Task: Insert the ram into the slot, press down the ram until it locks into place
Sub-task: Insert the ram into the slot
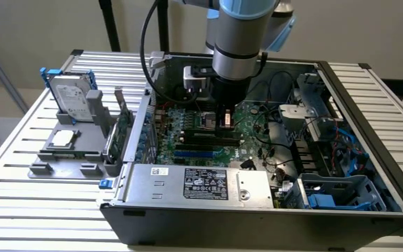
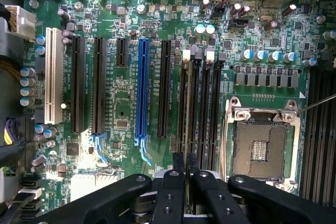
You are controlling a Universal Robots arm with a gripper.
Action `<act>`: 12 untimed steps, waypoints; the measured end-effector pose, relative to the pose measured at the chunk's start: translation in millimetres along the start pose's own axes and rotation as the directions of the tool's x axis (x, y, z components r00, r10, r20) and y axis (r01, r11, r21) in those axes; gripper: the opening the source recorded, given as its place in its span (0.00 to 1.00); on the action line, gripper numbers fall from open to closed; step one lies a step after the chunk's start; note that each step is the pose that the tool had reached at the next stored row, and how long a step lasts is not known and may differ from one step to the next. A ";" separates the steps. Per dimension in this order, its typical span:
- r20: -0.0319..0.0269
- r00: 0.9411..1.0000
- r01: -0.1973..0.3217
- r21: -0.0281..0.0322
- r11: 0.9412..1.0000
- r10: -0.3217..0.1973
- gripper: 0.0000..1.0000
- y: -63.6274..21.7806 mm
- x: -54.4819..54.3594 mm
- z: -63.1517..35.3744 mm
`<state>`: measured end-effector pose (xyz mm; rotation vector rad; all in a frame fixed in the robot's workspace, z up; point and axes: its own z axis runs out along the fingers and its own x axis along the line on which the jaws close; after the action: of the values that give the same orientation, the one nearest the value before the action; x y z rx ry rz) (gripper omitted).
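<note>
My gripper (image 2: 185,169) hangs low inside the open computer case, and in the exterior view the gripper (image 1: 222,125) is just over the motherboard's middle. Its two black fingers (image 2: 177,179) stand almost together with a hairline gap. A thin pale edge, the ram (image 2: 185,109) seen edge-on, runs from that gap along the slot (image 2: 186,56), the black socket nearest the blue slot. How deep the ram sits I cannot tell. The other black memory sockets (image 2: 203,108) lie parallel beside it, bare. In the exterior view these sockets (image 1: 209,137) are dark bars below the gripper.
The square silver CPU socket (image 2: 260,140) lies beside the memory sockets, the blue slot (image 2: 141,93) on their other side. At the exterior view's left a grey fixture (image 1: 48,167) holds a hard drive (image 1: 72,100) and a green expansion card (image 1: 122,131). The power supply (image 1: 201,184) sits at the case's front, cables (image 1: 278,121) to the right.
</note>
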<state>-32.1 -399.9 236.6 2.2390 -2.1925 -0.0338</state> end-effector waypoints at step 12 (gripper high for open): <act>0.000 1.000 0.000 0.018 1.000 0.000 0.13 4.7 0.4 1.9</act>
<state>-36.9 -400.4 234.8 2.2483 -2.2011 -0.0137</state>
